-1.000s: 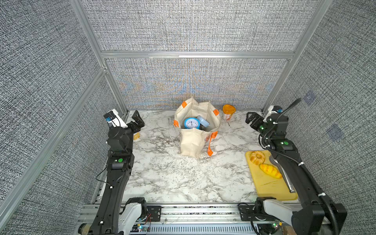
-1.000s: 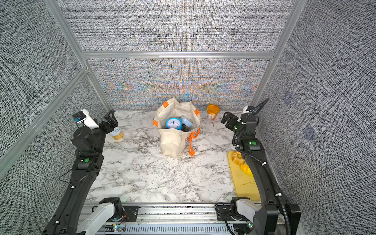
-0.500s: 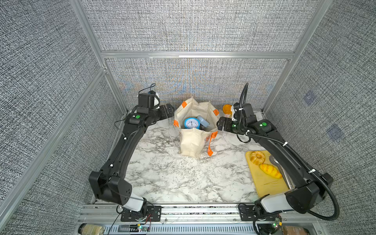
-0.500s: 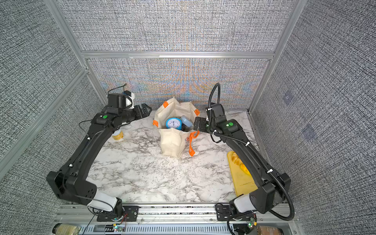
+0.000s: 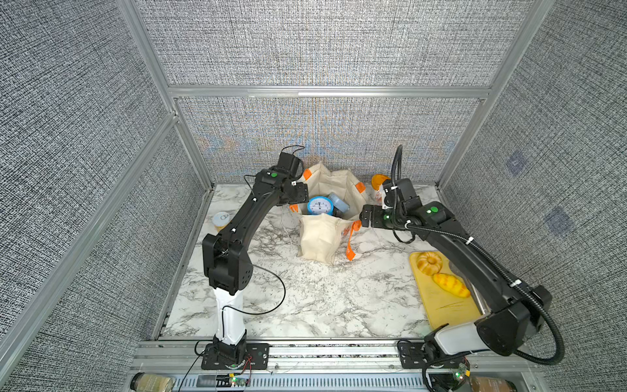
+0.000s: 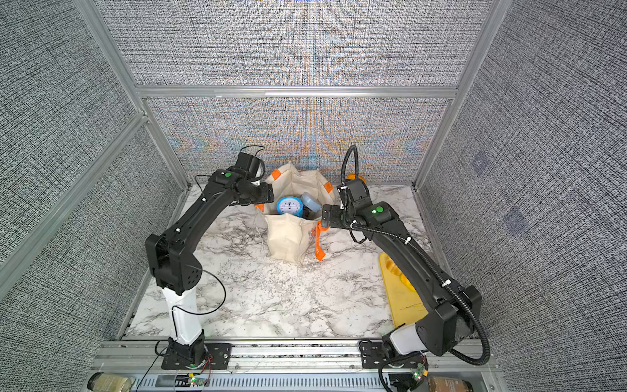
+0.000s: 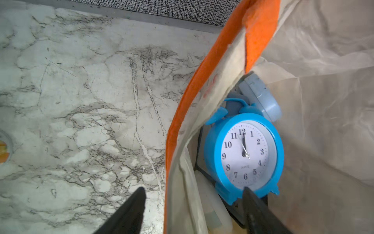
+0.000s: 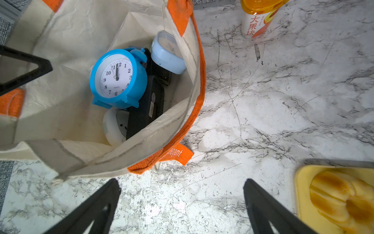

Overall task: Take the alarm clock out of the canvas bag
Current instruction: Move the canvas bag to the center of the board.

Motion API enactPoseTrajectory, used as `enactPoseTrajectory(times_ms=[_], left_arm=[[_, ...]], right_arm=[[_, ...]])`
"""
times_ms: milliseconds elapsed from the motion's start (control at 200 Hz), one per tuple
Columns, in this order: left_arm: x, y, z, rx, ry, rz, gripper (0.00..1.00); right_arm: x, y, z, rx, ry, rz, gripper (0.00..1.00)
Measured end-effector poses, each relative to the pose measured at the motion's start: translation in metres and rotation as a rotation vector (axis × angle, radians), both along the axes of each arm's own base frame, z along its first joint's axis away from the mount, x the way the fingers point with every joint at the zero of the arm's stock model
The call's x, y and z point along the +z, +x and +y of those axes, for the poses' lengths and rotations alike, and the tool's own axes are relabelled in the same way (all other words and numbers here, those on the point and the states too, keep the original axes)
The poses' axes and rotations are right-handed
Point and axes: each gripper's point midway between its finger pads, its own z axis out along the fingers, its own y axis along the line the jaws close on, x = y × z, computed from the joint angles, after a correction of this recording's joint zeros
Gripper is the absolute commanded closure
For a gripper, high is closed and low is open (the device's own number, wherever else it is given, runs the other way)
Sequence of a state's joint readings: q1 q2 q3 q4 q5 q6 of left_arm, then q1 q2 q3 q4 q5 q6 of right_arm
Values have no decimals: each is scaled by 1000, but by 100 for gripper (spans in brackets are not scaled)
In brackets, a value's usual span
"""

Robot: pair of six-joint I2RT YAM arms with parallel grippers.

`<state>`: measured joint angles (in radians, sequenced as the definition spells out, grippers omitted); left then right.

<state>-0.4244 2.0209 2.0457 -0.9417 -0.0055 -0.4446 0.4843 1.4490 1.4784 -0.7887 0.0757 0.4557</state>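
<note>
Now left end effector [image 7: 193, 189] narrower, astride canvas bag [image 5: 319, 237] rim

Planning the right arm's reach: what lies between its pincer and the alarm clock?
In the right wrist view, the orange-trimmed wall of the canvas bag stands between the right pincer and the alarm clock, with bare tabletop before it.

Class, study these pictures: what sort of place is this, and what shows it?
Probably a robot test cell: left arm and right arm bolted to a metal rail, aluminium-framed grey wall panels, marble-patterned tabletop.
</note>
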Motion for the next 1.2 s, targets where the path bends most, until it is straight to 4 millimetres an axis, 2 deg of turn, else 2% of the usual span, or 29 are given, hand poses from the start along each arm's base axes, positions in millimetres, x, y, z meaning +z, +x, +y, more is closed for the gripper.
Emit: enactPoseTrajectory(times_ms=[30,90,160,295,475,630,750,920,995,1200], left_arm=[[-3,0,-1,-2,8,7,56],[-5,-2,-2,-5,27,10,78],[2,-5,-2,-11,33,-4,100],[19,-16,2,-15,41,-29,100],[37,-45,9,-32,37,-42,100],[42,-79,8,-80,42,-51,100],[43,-108,11,-122,51,-63,100],[36,-143,18,-185,97,-91,100],[36,-156,22,-214,116,-109,100],[42,-178,25,-292,132,-174,100]], right_arm=[[0,0,0,3,-2,0,3],[0,0,1,7,-5,3,4],[2,0,1,10,-7,2,4],[10,0,2,13,-6,-7,5],[32,1,9,21,18,-49,6],[57,1,31,50,61,-84,8],[66,-4,62,104,93,-87,9],[53,-15,109,184,103,-42,9],[38,-23,130,221,107,4,11],[2,-34,167,273,92,94,21]])
